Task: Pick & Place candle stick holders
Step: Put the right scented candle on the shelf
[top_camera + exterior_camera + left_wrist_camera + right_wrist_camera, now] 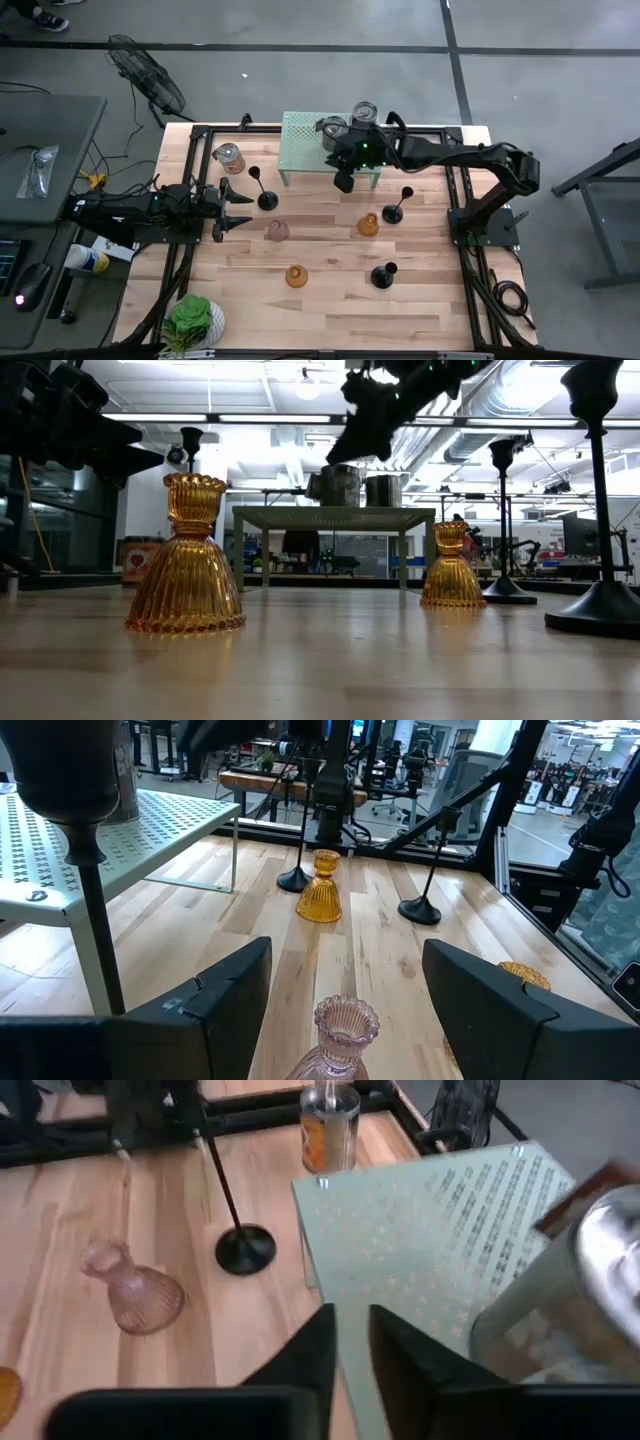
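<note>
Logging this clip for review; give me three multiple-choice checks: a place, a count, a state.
1. The right gripper hangs: A over the green stand's front edge; B over the plant; C at the left arm's base.
2. Amber holders on the table: A one; B two; C four.
3. The left gripper is: A open and empty; B shut on a pink holder; C shut on a black holder.
Key: A, the high view shows it there; B, two show; A, its fingers stand wide apart.
</note>
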